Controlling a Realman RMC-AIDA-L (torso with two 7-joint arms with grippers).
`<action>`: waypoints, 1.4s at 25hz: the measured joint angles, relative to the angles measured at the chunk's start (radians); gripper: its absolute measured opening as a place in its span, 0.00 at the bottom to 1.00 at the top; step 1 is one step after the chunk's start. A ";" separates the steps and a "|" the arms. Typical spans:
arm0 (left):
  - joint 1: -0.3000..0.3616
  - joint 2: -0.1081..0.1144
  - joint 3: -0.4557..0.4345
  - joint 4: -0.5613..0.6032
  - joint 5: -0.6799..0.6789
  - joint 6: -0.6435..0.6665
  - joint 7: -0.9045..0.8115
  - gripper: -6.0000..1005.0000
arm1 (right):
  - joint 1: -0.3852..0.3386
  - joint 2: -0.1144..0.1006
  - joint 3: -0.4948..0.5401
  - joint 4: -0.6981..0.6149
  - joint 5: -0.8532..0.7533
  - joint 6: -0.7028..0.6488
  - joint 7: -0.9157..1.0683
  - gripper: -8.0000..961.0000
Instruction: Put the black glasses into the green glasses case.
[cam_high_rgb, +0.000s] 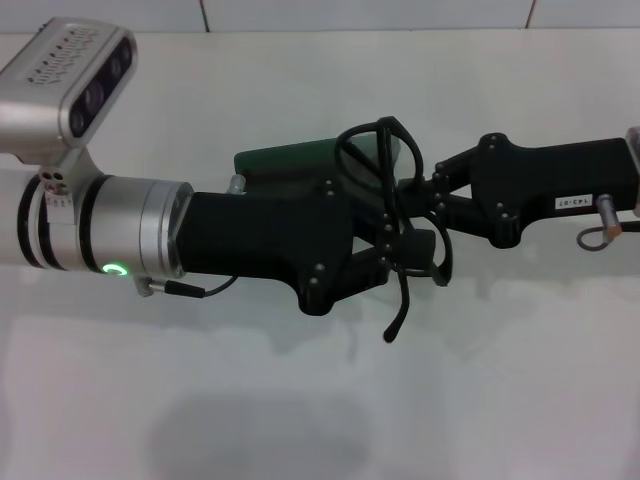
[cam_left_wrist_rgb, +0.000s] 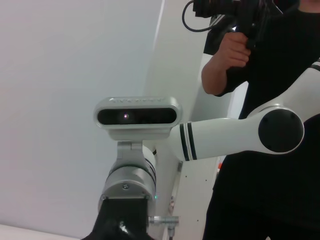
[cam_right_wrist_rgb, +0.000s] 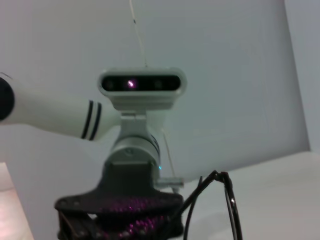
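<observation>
The black glasses (cam_high_rgb: 385, 165) hang upright in the air between my two grippers, one temple arm drooping toward the table. My right gripper (cam_high_rgb: 412, 208) reaches in from the right and is shut on the frame near its middle. My left gripper (cam_high_rgb: 380, 250) reaches in from the left and meets the glasses from the other side. The green glasses case (cam_high_rgb: 285, 160) lies on the table behind the left gripper, mostly hidden by it. In the right wrist view the glasses (cam_right_wrist_rgb: 227, 205) show in front of the left gripper (cam_right_wrist_rgb: 120, 212).
The white table (cam_high_rgb: 320, 400) lies under both arms. In the left wrist view a person in black (cam_left_wrist_rgb: 260, 60) stands behind my right arm (cam_left_wrist_rgb: 225, 137), holding a device.
</observation>
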 joint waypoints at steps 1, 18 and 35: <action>0.000 0.000 0.000 0.000 0.000 0.000 0.000 0.03 | -0.002 0.007 0.001 -0.013 0.006 -0.015 0.000 0.08; 0.000 -0.001 -0.003 0.000 -0.008 0.001 -0.004 0.03 | 0.000 0.016 -0.007 -0.010 0.057 -0.045 0.001 0.08; -0.006 -0.001 -0.002 0.000 -0.009 0.001 -0.005 0.03 | 0.001 0.020 -0.019 0.017 0.113 -0.057 0.002 0.08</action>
